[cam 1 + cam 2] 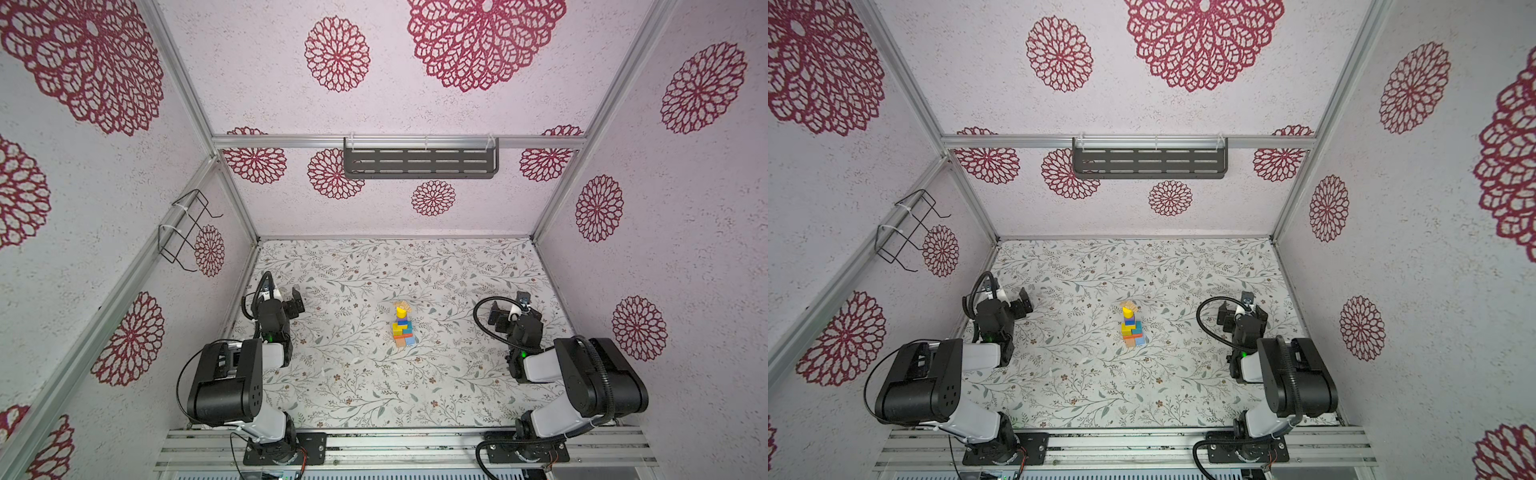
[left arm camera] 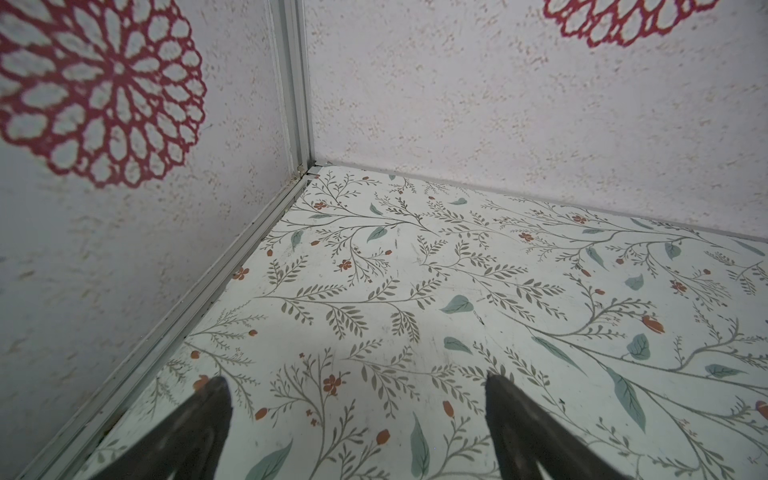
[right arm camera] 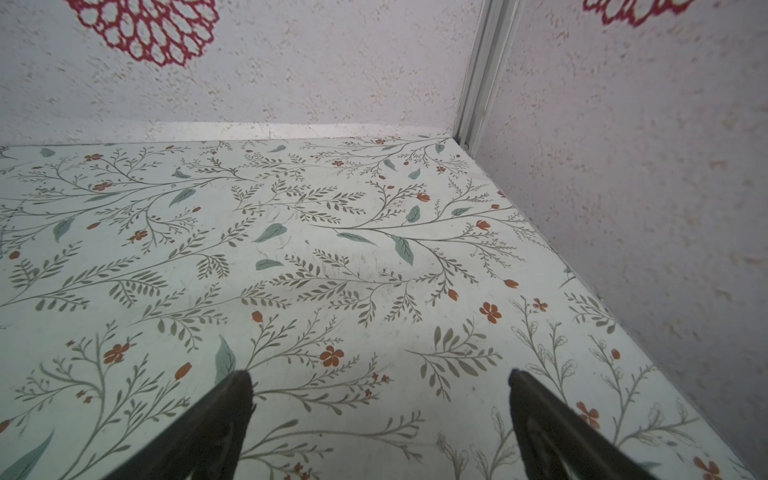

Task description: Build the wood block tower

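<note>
The wood block tower (image 1: 403, 327) (image 1: 1132, 328) stands upright at the middle of the floral table in both top views. A tan and a light blue block form its base. Above them come orange, teal, yellow and blue blocks, then a yellow cylinder (image 1: 401, 311) with a tan piece on top. My left gripper (image 1: 287, 298) (image 1: 1018, 298) (image 2: 355, 380) is open and empty near the left wall, well apart from the tower. My right gripper (image 1: 509, 305) (image 1: 1235, 306) (image 3: 379, 373) is open and empty near the right wall. Neither wrist view shows the tower.
A dark slotted shelf (image 1: 419, 163) hangs on the back wall and a black wire rack (image 1: 187, 230) on the left wall. Patterned walls with aluminium posts (image 2: 297, 83) close the table (image 1: 353, 382) on three sides. The arm bases sit at the front rail (image 1: 399, 446).
</note>
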Robot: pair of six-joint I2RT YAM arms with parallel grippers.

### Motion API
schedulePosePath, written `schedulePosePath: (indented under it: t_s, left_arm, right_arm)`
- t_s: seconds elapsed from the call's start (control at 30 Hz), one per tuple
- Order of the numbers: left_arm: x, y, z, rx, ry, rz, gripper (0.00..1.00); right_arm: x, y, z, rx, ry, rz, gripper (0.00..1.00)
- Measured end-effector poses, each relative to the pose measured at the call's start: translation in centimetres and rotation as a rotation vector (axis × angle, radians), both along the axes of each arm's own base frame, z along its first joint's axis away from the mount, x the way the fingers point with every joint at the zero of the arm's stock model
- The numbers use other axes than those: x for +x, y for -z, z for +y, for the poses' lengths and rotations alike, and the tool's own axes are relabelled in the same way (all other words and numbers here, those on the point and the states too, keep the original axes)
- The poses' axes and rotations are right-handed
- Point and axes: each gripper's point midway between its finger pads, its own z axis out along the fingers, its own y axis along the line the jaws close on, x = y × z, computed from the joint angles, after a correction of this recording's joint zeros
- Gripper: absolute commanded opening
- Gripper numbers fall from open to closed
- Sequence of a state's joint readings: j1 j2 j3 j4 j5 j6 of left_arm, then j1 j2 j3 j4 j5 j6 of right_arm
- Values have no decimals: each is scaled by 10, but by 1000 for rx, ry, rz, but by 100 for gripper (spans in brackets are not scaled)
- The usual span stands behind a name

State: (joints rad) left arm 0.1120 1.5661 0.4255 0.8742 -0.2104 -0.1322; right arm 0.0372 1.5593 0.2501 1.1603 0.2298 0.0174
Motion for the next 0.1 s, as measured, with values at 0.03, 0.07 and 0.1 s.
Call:
schedulePosePath:
  t_s: [0.03, 0.07, 0.1]
  left_arm:
    - [0, 0, 0, 0, 0, 0, 97]
    - [0, 0, 0, 0, 0, 0, 97]
    - [0, 0, 0, 0, 0, 0, 97]
  right_arm:
    - [0, 0, 0, 0, 0, 0, 99]
    - [0, 0, 0, 0, 0, 0, 99]
    - [0, 0, 0, 0, 0, 0, 99]
